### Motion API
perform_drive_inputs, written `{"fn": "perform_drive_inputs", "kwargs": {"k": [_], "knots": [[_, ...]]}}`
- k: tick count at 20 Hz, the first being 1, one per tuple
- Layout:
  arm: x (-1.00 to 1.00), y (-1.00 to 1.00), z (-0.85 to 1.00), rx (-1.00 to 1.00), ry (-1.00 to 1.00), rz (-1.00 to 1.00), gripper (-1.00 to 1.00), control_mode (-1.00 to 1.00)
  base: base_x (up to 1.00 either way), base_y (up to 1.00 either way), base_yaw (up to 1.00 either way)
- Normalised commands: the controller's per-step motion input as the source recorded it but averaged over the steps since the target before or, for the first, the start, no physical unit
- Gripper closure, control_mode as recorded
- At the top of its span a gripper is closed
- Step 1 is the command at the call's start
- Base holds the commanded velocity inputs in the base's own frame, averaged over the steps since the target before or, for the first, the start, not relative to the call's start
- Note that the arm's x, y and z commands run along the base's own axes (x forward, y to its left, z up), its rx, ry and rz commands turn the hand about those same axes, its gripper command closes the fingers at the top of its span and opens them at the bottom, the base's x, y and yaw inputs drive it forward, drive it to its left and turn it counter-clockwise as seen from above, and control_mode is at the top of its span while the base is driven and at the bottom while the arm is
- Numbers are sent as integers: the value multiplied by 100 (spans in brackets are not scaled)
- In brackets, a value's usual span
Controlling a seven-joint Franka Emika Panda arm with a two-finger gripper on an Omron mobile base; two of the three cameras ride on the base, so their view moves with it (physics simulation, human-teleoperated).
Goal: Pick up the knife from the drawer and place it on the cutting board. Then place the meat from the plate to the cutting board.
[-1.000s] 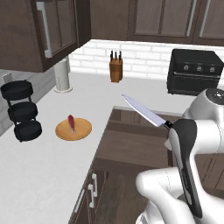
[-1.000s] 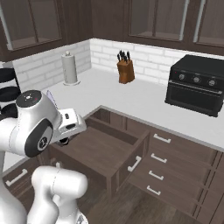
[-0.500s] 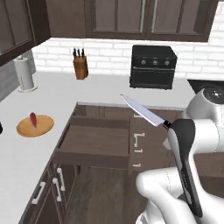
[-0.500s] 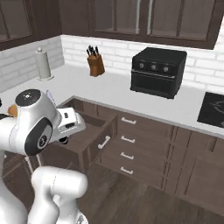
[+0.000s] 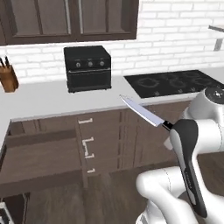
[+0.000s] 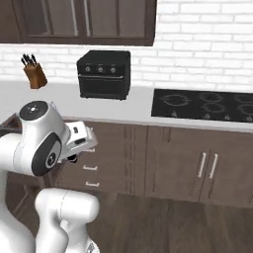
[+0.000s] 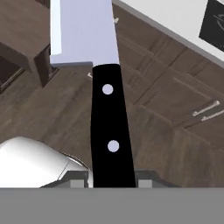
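Hand view: gripper [image 7: 113,177] clamped tight on black handle of knife [image 7: 94,65], silver blade pointing to 12 o'clock over the wood floor. Left base view: knife [image 5: 142,112] up in the air, tip toward 10 o'clock, open drawer [image 5: 39,158] at 8 o'clock, black toaster oven [image 5: 87,68] behind.

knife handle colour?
Black, with two pale rivets; the knife handle shows best in the hand view, below its silver blade.
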Motion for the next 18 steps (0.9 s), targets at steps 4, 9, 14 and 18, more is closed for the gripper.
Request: {"fn": "perform_drive_inputs", "kwargs": {"k": [4,9,14,18], "knots": [[0,0,0,0,0,0,100,100,6,18,-55],[0,0,0,0,0,0,100,100,0,-5,-47],[0,0,0,0,0,0,100,100,0,-17,-30],[0,0,0,0,0,0,100,100,-8,3,37]]}}
